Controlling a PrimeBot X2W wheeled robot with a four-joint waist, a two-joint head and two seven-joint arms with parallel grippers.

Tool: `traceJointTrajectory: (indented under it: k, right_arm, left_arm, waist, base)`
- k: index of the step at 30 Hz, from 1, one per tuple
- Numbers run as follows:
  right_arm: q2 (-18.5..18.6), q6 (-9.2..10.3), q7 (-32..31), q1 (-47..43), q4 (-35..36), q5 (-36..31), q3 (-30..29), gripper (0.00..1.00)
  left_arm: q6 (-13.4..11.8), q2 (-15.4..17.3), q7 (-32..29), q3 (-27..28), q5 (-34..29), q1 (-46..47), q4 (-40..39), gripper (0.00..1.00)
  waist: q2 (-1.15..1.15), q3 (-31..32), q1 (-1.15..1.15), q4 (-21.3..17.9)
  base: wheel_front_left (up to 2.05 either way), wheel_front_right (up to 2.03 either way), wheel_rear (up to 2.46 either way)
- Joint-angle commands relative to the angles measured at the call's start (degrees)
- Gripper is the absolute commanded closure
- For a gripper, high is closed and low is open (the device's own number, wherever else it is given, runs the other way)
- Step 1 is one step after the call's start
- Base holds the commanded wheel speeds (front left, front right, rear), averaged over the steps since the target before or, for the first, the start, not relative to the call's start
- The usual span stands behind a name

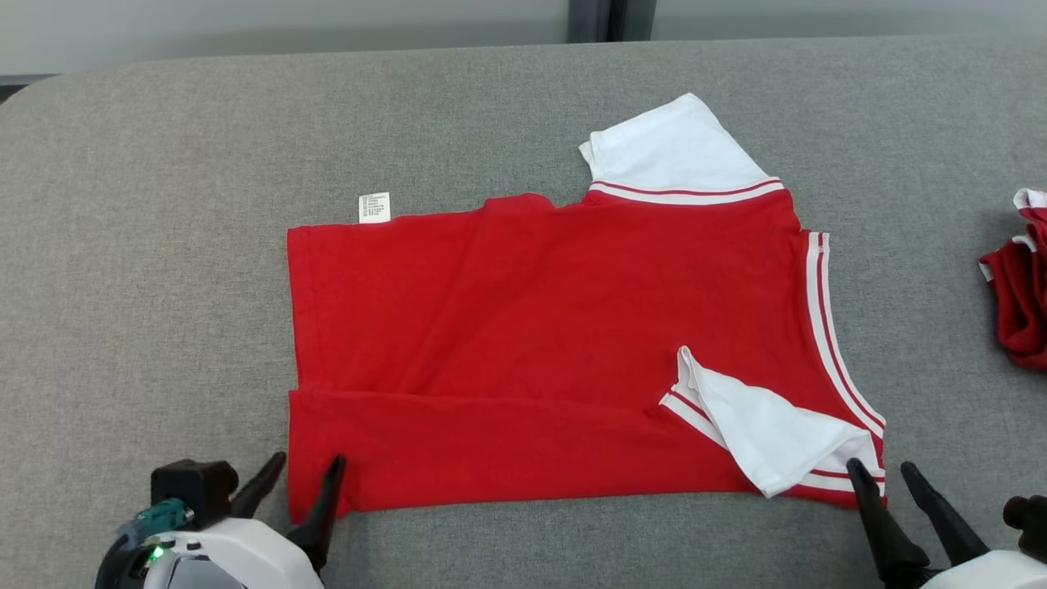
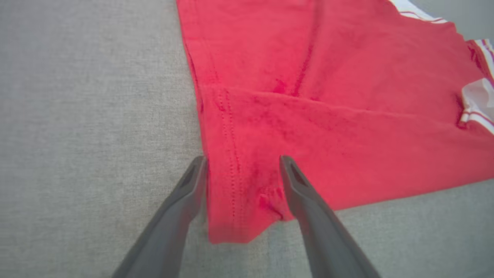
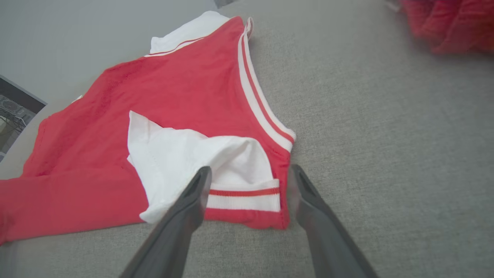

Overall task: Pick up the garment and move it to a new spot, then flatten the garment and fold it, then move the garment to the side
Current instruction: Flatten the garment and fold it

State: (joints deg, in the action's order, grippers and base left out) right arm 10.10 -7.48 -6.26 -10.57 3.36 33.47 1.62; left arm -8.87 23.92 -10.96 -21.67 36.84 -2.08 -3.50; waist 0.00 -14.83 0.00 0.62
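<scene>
A red garment [image 1: 532, 327] with white sleeves and striped white trim lies spread on the grey table [image 1: 147, 270]. Its near strip is folded up over the body. One white sleeve [image 1: 671, 147] sticks out at the far edge, and another [image 1: 769, 433] lies folded over the near right corner. My left gripper [image 1: 304, 470] is open at the near left corner, and the hem corner [image 2: 235, 216] lies flat between its fingers. My right gripper [image 1: 882, 468] is open at the near right corner, with the striped cuff [image 3: 243, 197] resting between its fingers.
A second red garment [image 1: 1018, 286] lies bunched at the table's right edge and appears again [image 3: 451, 23] at the top right of the right wrist view. A white care label [image 1: 375, 207] pokes out of the spread garment's far edge. Bare grey surface surrounds the garment.
</scene>
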Motion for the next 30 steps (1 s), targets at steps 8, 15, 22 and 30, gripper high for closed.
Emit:
traceJointTrajectory:
  k: [8,15,22,30]
  right_arm:
    - [-1.64,-0.04,8.92,3.64,0.53,-5.27,-3.59,0.0]
    - [-2.3,-0.04,13.3,10.03,-0.04,-10.28,-5.06,0.0]
    - [1.22,-0.03,12.25,20.77,-3.9,-10.95,-1.85,0.0]
    - [6.5,-0.04,11.3,34.16,-12.16,-7.34,2.1,0.0]
  left_arm:
    - [-3.01,-1.98,6.39,3.78,-1.16,3.44,-0.93,0.0]
    - [-4.24,-2.71,10.49,4.52,-4.28,8.68,-0.9,0.0]
    - [-3.49,-3.79,11.57,3.84,-5.51,15.42,1.27,0.0]
    - [-0.28,-5.14,9.64,1.54,-5.11,24.48,5.92,0.0]
  waist:
    - [0.0,0.49,0.0,-0.3]
    - [0.0,0.46,0.0,-0.57]
    - [0.0,-1.36,0.0,-0.67]
    - [0.0,-5.87,0.0,2.03]
  base:
    - [0.0,0.0,0.0]
    - [0.0,0.0,0.0]
    - [0.0,0.0,0.0]
    - [0.0,0.0,0.0]
